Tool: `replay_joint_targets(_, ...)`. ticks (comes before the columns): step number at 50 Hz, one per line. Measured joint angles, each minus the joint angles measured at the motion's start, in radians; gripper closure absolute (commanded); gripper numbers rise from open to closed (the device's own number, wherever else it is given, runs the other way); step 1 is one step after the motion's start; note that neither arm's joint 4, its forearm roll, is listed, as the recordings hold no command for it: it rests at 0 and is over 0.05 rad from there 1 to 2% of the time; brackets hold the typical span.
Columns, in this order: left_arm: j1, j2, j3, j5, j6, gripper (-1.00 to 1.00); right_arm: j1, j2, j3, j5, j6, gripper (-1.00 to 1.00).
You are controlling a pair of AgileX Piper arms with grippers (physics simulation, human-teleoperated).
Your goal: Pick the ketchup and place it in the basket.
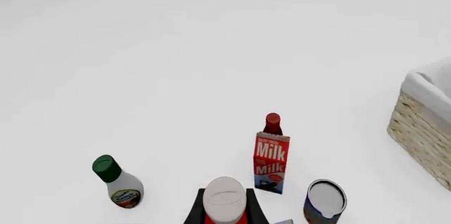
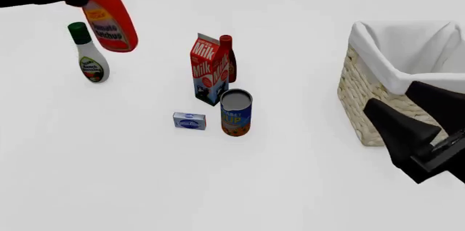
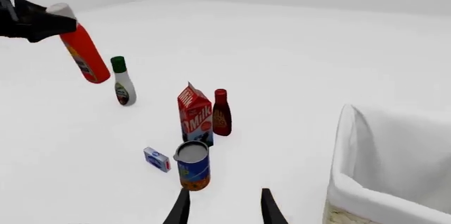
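Item: ketchup (image 2: 110, 19). Red-orange squeeze bottle, pale cap, yellow label. Location: off the counter (image 2: 109, 176), in the air at the far left, tilted with its base swung out toward the middle. Held at the cap end by the left gripper (image 1: 224, 208), which is clamped on it; in the left wrist view the pale cap sits between the two dark fingers (image 1: 196, 211).

Item: basket (image 2: 367, 86). Straw-coloured wicker, white cloth liner over the rim. Location: right side of the counter, well apart from the ketchup. Interior, as far as visible, holds only the liner.

Item: right gripper (image 3: 222, 208). Jaws parted, grasping nothing. Location: low and near the basket's near corner.

Other stock on the counter:
- white bottle with green cap (image 2: 89, 54), upright, just beside and below the lifted ketchup
- milk carton (image 2: 206, 70), upright, centre
- dark red bottle (image 2: 227, 58), upright, right behind the carton
- can (image 2: 236, 112), upright, in front of the carton
- small box (image 2: 189, 120), lying flat, left of the can

Task status: pick done, judging by the bottle being clear of the counter and gripped. Outstanding: carry across the middle cluster to the basket, lower inside the liner, let go. Roughly the first half complete.
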Motion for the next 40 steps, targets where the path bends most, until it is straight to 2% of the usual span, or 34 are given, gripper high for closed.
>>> replay_joint_targets(16,-0.110,-0.146,0.079,0.050,0.024,1.00,0.207,0.099,-0.094,-0.009,-0.005,-1.00)
replay_joint_targets(40,-0.237,-0.212,0.148,0.077,0.074,1.00,0.401,0.311,-0.247,-0.018,-0.069,-1.00)
